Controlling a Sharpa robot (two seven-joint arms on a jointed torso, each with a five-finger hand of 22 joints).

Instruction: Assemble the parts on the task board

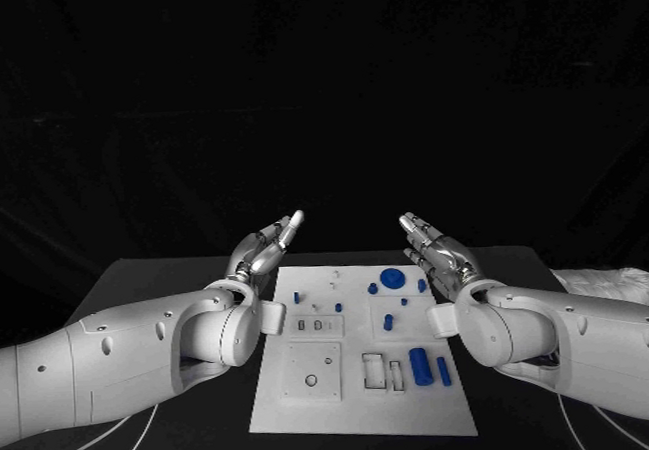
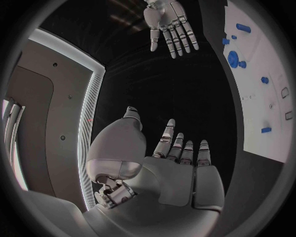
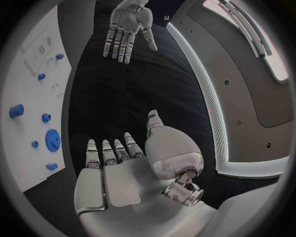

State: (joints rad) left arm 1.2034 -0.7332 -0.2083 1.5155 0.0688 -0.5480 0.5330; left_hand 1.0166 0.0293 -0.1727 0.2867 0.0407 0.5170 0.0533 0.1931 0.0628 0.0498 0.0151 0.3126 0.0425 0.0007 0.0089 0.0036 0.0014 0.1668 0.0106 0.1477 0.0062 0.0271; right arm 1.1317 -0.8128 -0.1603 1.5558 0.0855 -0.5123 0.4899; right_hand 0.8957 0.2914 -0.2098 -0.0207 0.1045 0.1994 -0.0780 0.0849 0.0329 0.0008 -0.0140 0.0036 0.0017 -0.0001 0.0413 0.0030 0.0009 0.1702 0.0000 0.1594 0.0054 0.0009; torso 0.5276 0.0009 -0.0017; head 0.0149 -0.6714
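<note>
Left hand (image 1: 264, 250) and right hand (image 1: 437, 245) both wide, fingers spread, holding nothing, raised either side of the task board (image 1: 311, 406) on the worktop. Blue parts (image 1: 421, 366) lie untouched; we should lower slowly, pick one part first.

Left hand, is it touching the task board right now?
Apart. In the head view the left hand is raised with fingers spread, beside the task board; the left wrist view shows dark space between them.

No readable text, labels or numbers, task board (image 1: 355, 409) seemingly unmarked
</note>
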